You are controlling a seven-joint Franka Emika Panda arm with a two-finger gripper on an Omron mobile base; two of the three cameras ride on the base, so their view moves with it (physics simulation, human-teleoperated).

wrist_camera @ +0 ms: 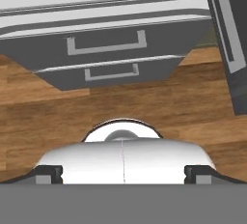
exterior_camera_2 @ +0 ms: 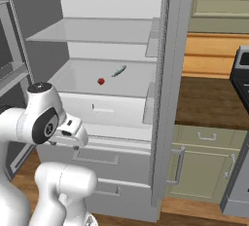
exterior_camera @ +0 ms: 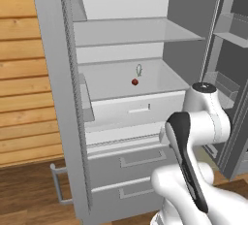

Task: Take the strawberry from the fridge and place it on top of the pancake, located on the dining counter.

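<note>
The fridge stands open with both doors swung out, its white interior and glass shelves showing. The strawberry, tiny and dark red, lies on the lower white shelf above the inner drawer. My arm is folded low in front of the fridge, well below and short of the fruit. My gripper is open and empty, pointing down at the two lower fridge drawers and the wooden floor. The pancake and the dining counter are out of view.
A pale greenish slim object lies just behind the strawberry. The open left door and right door flank the arm. Green cabinets and a dark stove stand to the right.
</note>
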